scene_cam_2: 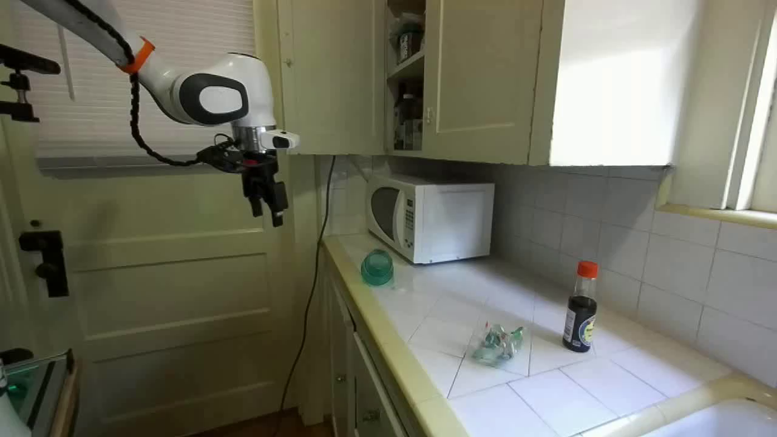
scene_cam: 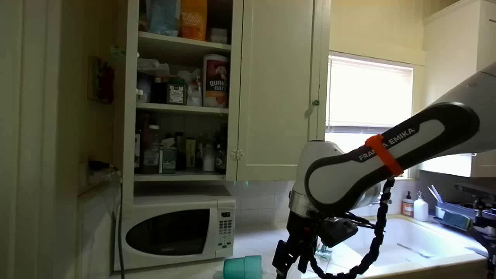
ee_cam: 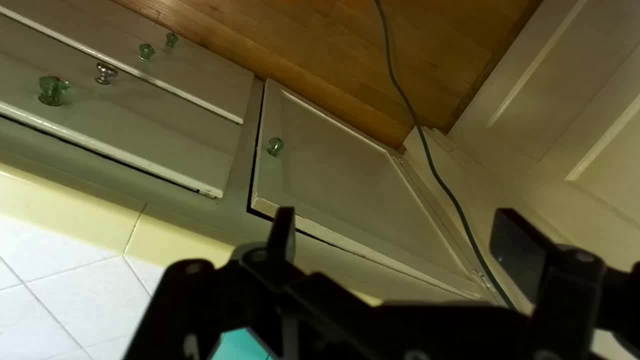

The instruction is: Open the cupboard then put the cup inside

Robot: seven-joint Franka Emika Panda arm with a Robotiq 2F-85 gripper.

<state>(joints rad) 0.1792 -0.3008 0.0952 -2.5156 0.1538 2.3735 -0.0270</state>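
End effector point(scene_cam_2: 268, 216), leftmost in an exterior view: fingers spread wide, nothing between them in the wrist view; raised in the air, touching nothing visible. Cup point(scene_cam_2: 376, 268), next along: teal, translucent; on the surface point(scene_cam_2: 437, 297) close to its front edge; pose uncertain, possibly on its side; not gripped, apart from the end effector. Shelves point(scene_cam_2: 408, 67), higher up: exposed and stocked; apparently not the place meant. Microwave point(scene_cam_2: 455, 221), below these: near the cup, no evident part in the task. Cupboard point(scene_cam: 279, 89), right of the shelves: flat door point(scene_cam_2: 482, 79) seemingly shut in both exterior views; knob point(scene_cam: 316, 103) untouched; interior hidden. Progress, as judged: neither opening nor placing done. Remaining, in likely order: grasp on knob, door swung wide, pick-up of cup, placing inside, release.
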